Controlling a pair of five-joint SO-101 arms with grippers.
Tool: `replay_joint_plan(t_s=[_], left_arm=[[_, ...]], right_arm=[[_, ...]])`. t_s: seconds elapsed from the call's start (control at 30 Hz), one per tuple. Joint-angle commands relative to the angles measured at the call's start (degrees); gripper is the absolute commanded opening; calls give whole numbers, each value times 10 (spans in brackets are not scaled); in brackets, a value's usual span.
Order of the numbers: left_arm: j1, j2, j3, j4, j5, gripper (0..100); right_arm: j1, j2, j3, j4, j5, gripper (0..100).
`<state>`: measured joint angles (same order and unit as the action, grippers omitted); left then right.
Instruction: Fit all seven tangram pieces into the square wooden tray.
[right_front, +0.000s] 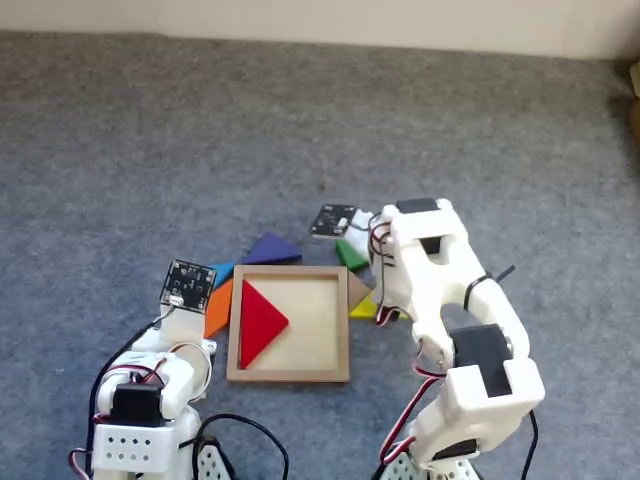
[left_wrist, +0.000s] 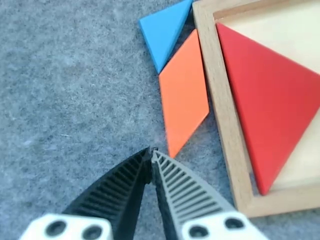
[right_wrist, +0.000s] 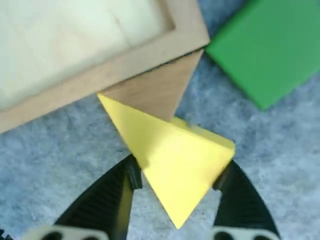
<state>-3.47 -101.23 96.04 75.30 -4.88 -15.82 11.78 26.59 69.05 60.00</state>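
The square wooden tray (right_front: 288, 374) lies mid-table and holds a red triangle (right_front: 258, 320). In the right wrist view my right gripper (right_wrist: 177, 172) is closing on a yellow triangle (right_wrist: 170, 150), which is tilted beside the tray's corner (right_wrist: 185, 37). It partly overlaps a tan wooden triangle (right_wrist: 150, 95). My left gripper (left_wrist: 151, 152) is shut and empty. Its tips sit on the carpet at the near point of an orange parallelogram (left_wrist: 184, 97) that lies along the tray's left edge (left_wrist: 220, 100). A blue triangle (left_wrist: 165, 30) lies beyond the orange piece.
A green piece (right_front: 350, 253) and a dark blue triangle (right_front: 272, 250) lie on the carpet past the tray's far edge. The right arm's body (right_front: 440, 290) stands to the right of the tray. Open grey carpet stretches across the far half of the table.
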Motion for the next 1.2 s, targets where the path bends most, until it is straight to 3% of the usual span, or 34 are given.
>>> replay_joint_plan(t_s=[0.0,0.37,0.6,0.7,0.97,1.17], left_arm=[[-6,-28,12,3,-4,8],[-6,-28,12,3,-4,8],[-6,-28,12,3,-4,8],[-6,-28,12,3,-4,8],[-6,-28,12,3,-4,8],[-6,-28,12,3,-4,8]], right_arm=[[4,4,24,14,4,98],[10,-169,86,9,4,120],[-27,-196,109,9,4,367],[-39,-196,109,9,4,427],[-80,-196,130,0,7,430],[-102,-196,204,-102,8,430]])
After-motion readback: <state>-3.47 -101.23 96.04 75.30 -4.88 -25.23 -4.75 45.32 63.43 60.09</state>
